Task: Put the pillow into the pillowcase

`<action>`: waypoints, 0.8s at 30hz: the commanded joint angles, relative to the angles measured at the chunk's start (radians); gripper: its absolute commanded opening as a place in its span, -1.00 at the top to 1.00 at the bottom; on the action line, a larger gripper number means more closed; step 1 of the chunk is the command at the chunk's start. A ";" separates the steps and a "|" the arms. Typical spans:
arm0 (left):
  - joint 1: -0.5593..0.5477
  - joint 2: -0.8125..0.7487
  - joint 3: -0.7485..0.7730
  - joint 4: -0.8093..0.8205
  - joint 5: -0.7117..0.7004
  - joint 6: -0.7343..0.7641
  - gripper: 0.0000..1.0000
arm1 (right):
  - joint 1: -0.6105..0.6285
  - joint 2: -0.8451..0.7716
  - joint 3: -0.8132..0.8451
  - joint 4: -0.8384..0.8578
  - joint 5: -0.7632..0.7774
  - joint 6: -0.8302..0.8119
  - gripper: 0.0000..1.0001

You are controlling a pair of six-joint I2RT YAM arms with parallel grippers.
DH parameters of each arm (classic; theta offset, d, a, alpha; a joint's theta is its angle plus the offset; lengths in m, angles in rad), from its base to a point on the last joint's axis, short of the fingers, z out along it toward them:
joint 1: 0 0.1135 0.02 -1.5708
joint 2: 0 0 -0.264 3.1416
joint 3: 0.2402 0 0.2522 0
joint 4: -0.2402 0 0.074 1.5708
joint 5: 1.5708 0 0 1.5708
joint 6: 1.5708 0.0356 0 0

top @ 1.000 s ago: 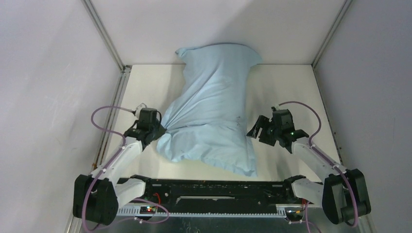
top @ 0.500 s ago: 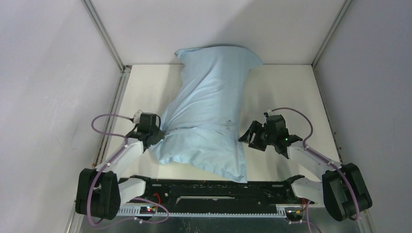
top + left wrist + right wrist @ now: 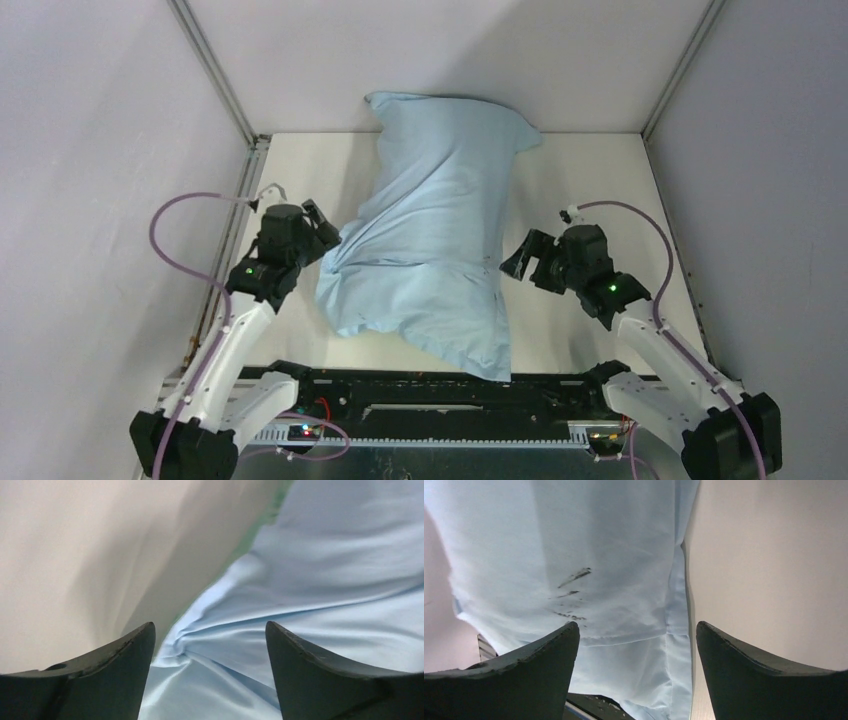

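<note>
The light blue pillowcase [image 3: 430, 230] lies wrinkled down the middle of the table, its far end plump and propped against the back wall. No off-white pillow shows; it is hidden. My left gripper [image 3: 322, 222] hovers open just off the pillowcase's left edge, which is pinched into folds. In the left wrist view the left gripper [image 3: 210, 630] frames those blue folds [image 3: 325, 580] with nothing held. My right gripper [image 3: 520, 258] stands open beside the pillowcase's right edge. The right wrist view has the right gripper [image 3: 636, 630] over the hemmed edge [image 3: 574, 555], empty.
The white table [image 3: 590, 180] is boxed in by grey walls at the back and both sides. A black bar [image 3: 440, 385] runs along the near edge between the arm bases. The pillowcase's near corner overhangs that bar [image 3: 589, 702]. Small dark marks [image 3: 571, 580] spot the cloth.
My left gripper has let go of the pillowcase's left edge, opened and risen. My right gripper has opened wider and risen a little.
</note>
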 commanded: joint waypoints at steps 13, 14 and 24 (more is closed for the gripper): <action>-0.271 0.036 0.416 -0.072 -0.009 0.260 -1.00 | 0.043 -0.067 0.368 -0.156 0.154 -0.154 -0.99; -0.273 0.035 0.422 -0.070 -0.003 0.263 -1.00 | 0.044 -0.068 0.379 -0.155 0.156 -0.158 -0.99; -0.274 -0.006 0.413 -0.039 -0.028 0.271 -1.00 | 0.045 -0.081 0.413 -0.118 0.151 -0.182 -0.99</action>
